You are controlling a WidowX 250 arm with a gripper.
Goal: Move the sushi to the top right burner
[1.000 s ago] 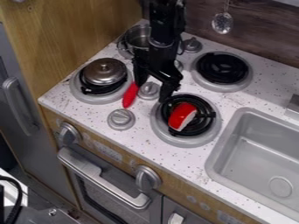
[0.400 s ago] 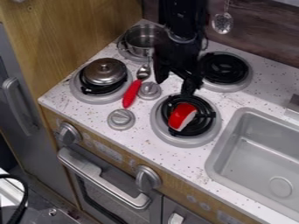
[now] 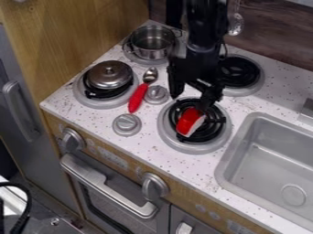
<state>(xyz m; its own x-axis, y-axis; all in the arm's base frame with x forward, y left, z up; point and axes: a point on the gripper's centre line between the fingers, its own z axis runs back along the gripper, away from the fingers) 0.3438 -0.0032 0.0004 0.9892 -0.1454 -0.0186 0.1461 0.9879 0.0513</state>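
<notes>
The gripper [image 3: 189, 101] hangs with its fingers [image 3: 175, 87] spread wide apart, near the sushi [image 3: 189, 122] on the lower right burner [image 3: 178, 145].

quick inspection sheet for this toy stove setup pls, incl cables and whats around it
surface: speckled white countertop
job's things: red-and-white sushi on the lower right burner; top right burner partly hidden by the arm
clutter: lidded pan, uncovered metal pot, red-handled spoon on the counter
pincer: black pincer open above the sushi, contact cannot be told
cables: black cable at lower left
surroundings: grey sink at right, wooden panel at upper left
</notes>
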